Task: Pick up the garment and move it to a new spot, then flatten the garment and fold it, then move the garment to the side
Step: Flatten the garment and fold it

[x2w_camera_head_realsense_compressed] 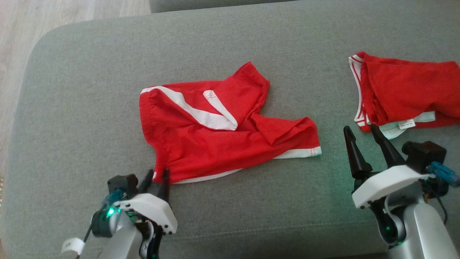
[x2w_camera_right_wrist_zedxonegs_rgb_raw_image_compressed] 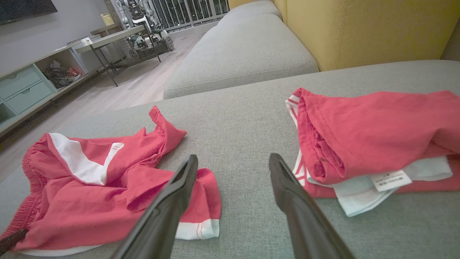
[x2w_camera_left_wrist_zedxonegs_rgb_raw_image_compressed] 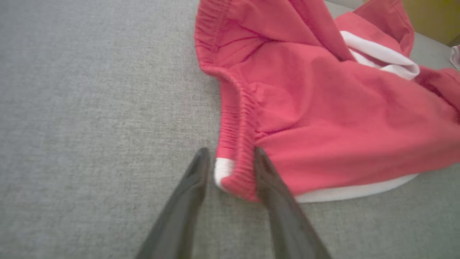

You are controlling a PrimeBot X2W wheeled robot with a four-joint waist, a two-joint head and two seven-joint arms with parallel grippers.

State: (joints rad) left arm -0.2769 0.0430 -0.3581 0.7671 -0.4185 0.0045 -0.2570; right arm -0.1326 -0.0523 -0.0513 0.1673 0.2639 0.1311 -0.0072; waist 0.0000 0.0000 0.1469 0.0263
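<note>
Left arm (x2w_camera_head_realsense_compressed: 118, 233) low, left jaws close together, right arm (x2w_camera_head_realsense_compressed: 420, 223) hovering, right jaws spread wide

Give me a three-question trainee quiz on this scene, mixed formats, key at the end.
1. True or false: the right end effector is gripping cloth.
2. Between the fingers of the left end effector sits: A) the waistband corner of the shorts B) a white label C) nothing.
3. Fill in: the other red garment lies nearer the ___ end effector.
Key: 1 false; 2 A; 3 right.
</note>
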